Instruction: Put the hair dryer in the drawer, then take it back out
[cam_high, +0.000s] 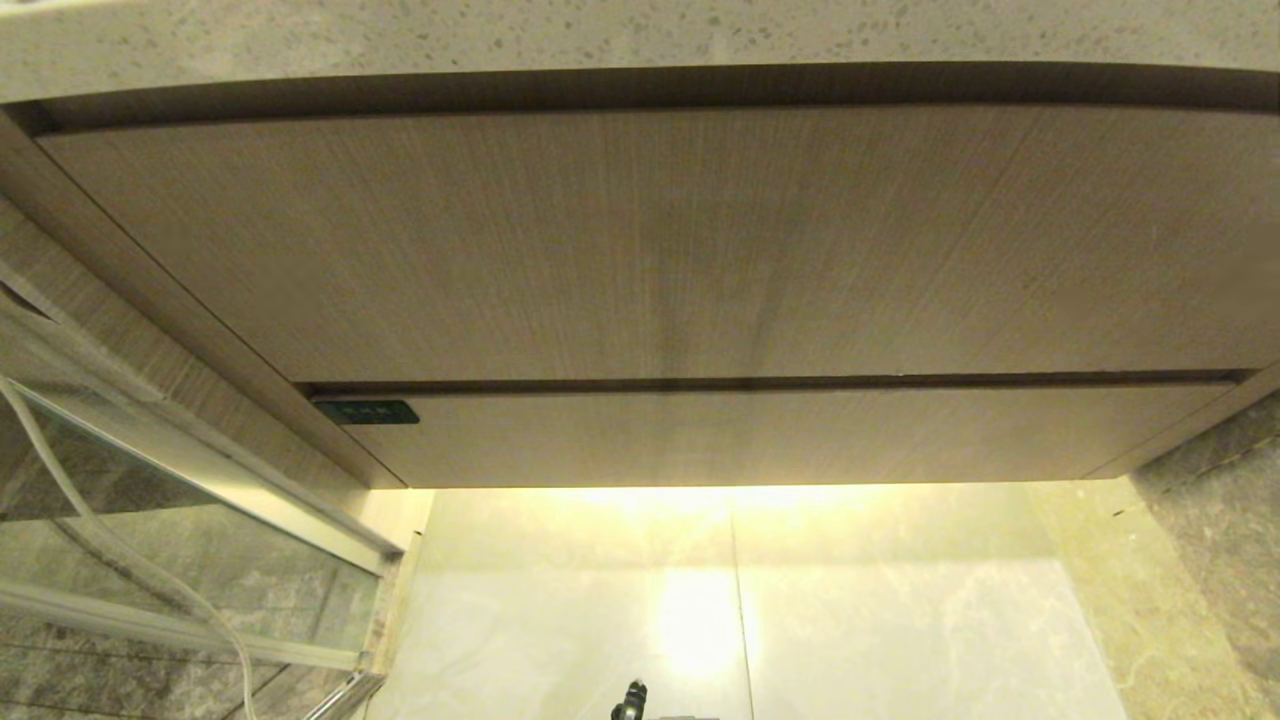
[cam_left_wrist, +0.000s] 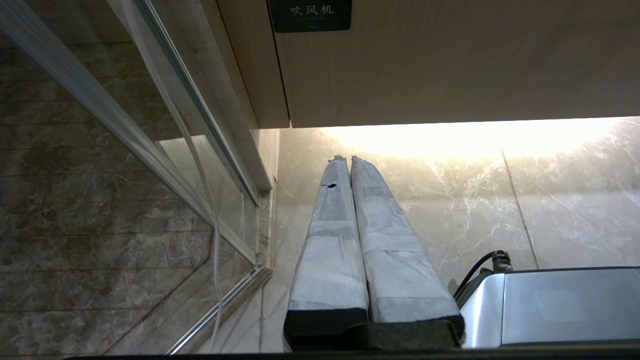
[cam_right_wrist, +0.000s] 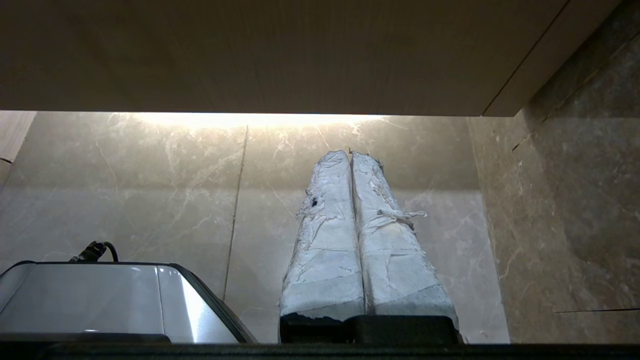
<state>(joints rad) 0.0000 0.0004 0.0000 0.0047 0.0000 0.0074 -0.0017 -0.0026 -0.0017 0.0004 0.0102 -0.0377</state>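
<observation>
Drawer is the landmark here: wide, shallow, light-wood, flat front w/ no handle, fully shut, sitting directly under a taller wood panel, w/ a thin dark gap between the two. Small dark label sits at the drawer front's upper left corner; in the left wrist view the same label shows white characters. Above the panel runs a speckled stone countertop edge. Hair dryer itself isn't visible in any view, so can't tell where it is; only a white cord hangs down left of the drawer, in front of a glass partition w/ metal frame. Below the drawer, pale marble floor w/ a bright strip of light along the drawer's bottom edge; darker marble wall to the drawer's right. Left gripper hangs below the drawer near its label corner, tape-wrapped fingers pressed together, nothing between them. Right gripper hangs below the drawer toward its right end, its frayed white-wrapped fingers likewise closed tight on nothing. Both are apart from the drawer front, not touching it. A silver part of the robot's base lies between the two grippers.
</observation>
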